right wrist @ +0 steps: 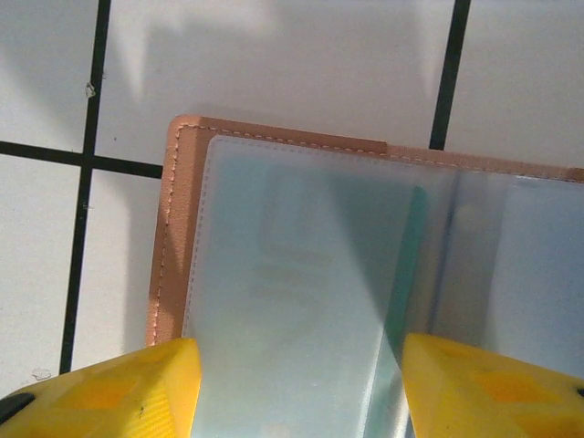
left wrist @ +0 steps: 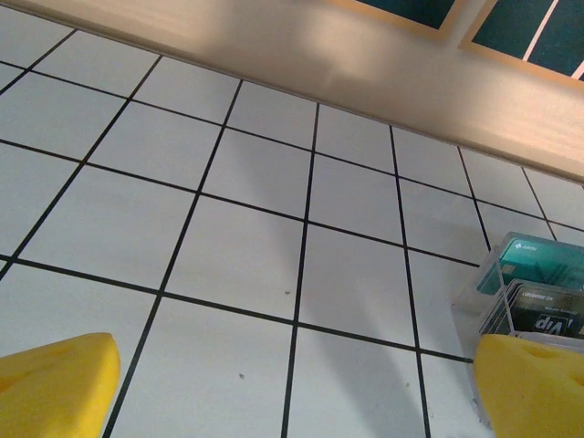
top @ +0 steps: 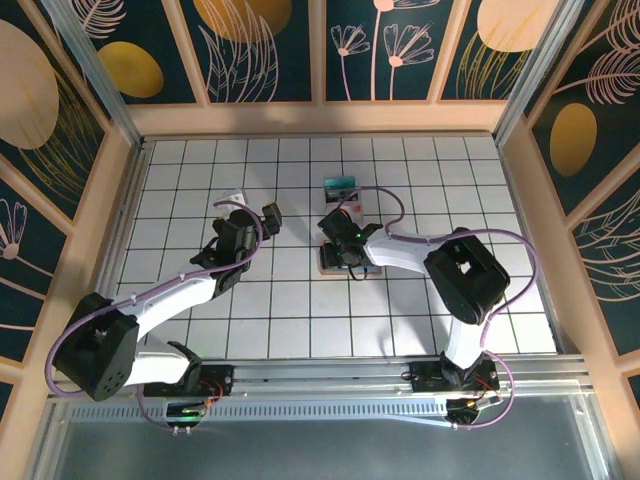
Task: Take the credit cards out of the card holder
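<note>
Cards (top: 341, 187) lie far of the card holder (right wrist: 170, 237), one teal card (right wrist: 407, 265) seemingly left inside; left gripper (left wrist: 292, 388) and right gripper (right wrist: 301, 379) both spread, empty.

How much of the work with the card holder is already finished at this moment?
Done: a teal card lies outside, apart from the card holder. In hand: the right fingers stand open over its clear sleeves, gripping nothing. Left: a teal edge inside one sleeve suggests at least one card is not yet out.
</note>
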Robot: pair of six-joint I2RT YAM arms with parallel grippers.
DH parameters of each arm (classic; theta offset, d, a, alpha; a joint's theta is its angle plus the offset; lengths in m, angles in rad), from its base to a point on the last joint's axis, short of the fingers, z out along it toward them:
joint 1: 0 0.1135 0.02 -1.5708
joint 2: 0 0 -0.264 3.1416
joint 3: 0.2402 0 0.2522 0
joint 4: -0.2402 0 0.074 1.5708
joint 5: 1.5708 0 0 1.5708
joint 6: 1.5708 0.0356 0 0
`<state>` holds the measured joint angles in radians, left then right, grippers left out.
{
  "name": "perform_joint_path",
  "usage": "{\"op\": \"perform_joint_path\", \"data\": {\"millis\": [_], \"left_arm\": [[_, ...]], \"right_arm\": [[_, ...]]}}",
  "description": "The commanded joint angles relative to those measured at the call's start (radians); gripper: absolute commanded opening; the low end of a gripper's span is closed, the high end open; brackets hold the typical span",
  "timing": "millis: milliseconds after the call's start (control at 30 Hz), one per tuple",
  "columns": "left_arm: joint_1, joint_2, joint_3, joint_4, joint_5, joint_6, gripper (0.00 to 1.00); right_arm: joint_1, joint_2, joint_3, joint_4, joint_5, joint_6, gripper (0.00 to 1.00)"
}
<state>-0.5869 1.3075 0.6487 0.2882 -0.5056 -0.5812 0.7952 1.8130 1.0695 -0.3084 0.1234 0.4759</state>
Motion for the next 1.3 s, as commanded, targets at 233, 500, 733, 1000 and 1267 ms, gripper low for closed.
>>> {"op": "perform_joint_path", "data": {"millis": [233, 500, 733, 1000, 1267], "left_arm": [[0.007, 0.006, 0.016, 0.014, -0.004, -0.017, 0.99], [0.007, 0.007, 0.017, 0.011, -0.006, -0.020, 0.99], [0.008, 0.005, 0.018, 0.001, -0.011, -0.018, 0.99], [0.008, -0.001, 0.017, -0.010, -0.019, -0.015, 0.99], [0.008, 0.003, 0.021, -0.016, -0.019, -0.012, 0.99]], "right_arm": [[0.060, 0.062, 0.055, -0.097, 0.011, -0.036, 0.60], [0.078, 0.068, 0.057, -0.112, -0.026, -0.054, 0.66], [0.081, 0.072, 0.050, -0.103, -0.032, -0.053, 0.67], [0.082, 0.111, 0.045, -0.111, -0.005, -0.051, 0.64], [0.082, 0.099, 0.052, -0.105, 0.010, -0.049, 0.52]]}}
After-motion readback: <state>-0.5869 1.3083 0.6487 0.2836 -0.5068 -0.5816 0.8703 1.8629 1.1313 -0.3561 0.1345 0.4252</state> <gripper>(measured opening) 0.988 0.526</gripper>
